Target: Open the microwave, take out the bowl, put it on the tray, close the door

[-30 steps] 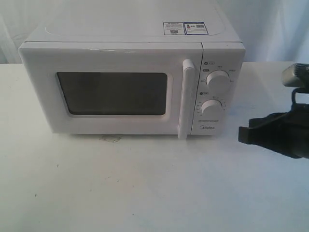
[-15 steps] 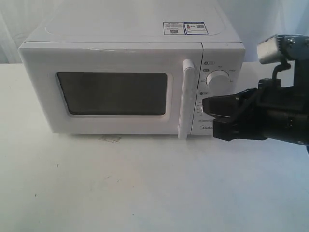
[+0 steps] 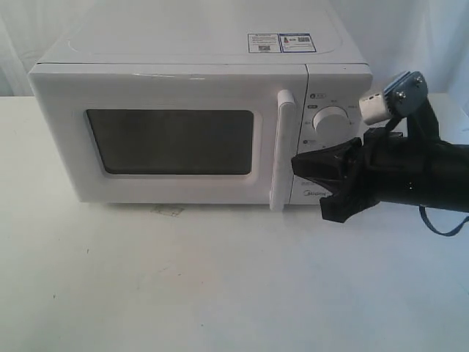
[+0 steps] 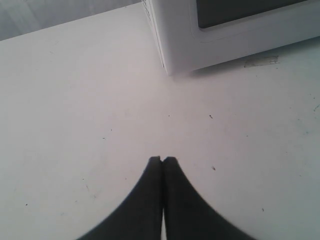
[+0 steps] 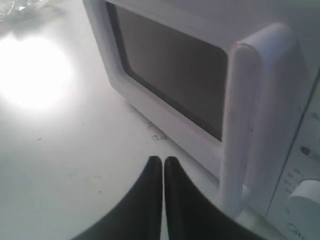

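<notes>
**Frankly, a missed handle is my worry**

On its wrist view my right gripper (image 5: 163,161) has its fingers pressed together. In the exterior view it sits right of centre, just beside the bar handle (image 3: 283,147). Pinched like that it cannot hook the bar, and it may nudge a dial (image 3: 332,121) or shove the microwave (image 3: 183,51). My left gripper (image 4: 162,160) is likewise pinched, over the table (image 4: 75,100). I count one microwave, one door (image 3: 66,132), shut, one handle, two dials showing and two grippers. No bowl is visible; I judge it sits behind the dark window.

Exterior: front-on, slightly high, mid-range on microwave (image 3: 183,44). Left wrist: well back, looking over table (image 4: 75,100) at its lower corner. Right wrist: close, oblique along door (image 5: 145,106) to handle (image 5: 242,125); all share the window (image 3: 172,141).
</notes>
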You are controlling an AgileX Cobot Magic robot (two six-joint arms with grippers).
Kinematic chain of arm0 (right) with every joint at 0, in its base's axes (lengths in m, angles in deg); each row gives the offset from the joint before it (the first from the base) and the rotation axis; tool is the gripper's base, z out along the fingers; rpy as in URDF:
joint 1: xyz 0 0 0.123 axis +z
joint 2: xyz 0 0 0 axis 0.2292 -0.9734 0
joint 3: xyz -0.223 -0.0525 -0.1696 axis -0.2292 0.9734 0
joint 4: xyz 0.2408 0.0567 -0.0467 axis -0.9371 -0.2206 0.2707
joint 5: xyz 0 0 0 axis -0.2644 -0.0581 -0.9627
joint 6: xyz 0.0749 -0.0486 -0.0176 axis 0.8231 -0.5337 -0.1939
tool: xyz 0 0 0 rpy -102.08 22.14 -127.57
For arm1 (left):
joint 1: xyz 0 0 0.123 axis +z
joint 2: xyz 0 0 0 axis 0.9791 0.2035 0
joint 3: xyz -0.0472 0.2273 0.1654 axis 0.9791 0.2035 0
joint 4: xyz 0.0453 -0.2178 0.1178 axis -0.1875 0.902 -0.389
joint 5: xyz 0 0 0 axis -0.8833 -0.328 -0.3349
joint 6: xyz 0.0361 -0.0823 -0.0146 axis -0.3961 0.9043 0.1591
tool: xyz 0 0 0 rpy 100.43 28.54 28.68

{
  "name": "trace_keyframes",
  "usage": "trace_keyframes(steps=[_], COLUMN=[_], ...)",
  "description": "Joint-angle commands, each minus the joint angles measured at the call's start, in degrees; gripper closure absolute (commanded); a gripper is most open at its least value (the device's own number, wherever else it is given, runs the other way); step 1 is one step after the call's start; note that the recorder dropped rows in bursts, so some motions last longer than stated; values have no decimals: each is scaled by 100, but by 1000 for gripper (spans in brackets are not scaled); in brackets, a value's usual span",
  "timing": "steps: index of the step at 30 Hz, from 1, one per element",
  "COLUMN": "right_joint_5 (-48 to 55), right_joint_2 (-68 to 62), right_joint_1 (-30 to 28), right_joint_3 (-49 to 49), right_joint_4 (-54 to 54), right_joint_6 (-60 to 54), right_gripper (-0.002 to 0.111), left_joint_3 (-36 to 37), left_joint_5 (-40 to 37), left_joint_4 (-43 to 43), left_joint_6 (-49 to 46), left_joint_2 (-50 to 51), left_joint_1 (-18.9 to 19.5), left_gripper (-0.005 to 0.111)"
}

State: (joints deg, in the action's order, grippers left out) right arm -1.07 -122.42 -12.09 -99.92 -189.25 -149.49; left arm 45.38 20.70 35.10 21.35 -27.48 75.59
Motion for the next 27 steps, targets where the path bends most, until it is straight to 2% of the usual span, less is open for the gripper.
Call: trace_keyframes(steps=[1, 5, 7, 9, 14, 27], right_joint_5=[390, 949, 1056, 868, 547, 1436], right_joint_2=[-556, -958, -1135, -1272, -1494, -2098], right_joint_1=[-120, -120, -120, -143, -237, -289], right_joint_3=[-264, -464, -530, -584, -789, -1238], right_joint_4=[-46, -46, -46, -46, -46, -46], right_joint_6=[-320, -639, -639, -639, -639, -639], right_gripper=[89, 57, 47, 41, 39, 39], left_joint_3=[19, 19, 19, 19, 19, 19], left_joint_5=[6, 6, 6, 6, 6, 6], left_joint_4=[35, 35, 35, 35, 35, 35], left_joint_6=[28, 28, 28, 28, 28, 28], left_joint_2=[-19, -19, -19, -19, -19, -19], left_joint_1=[2, 2, 2, 2, 2, 2], left_gripper=[107, 107, 107, 107, 107, 107])
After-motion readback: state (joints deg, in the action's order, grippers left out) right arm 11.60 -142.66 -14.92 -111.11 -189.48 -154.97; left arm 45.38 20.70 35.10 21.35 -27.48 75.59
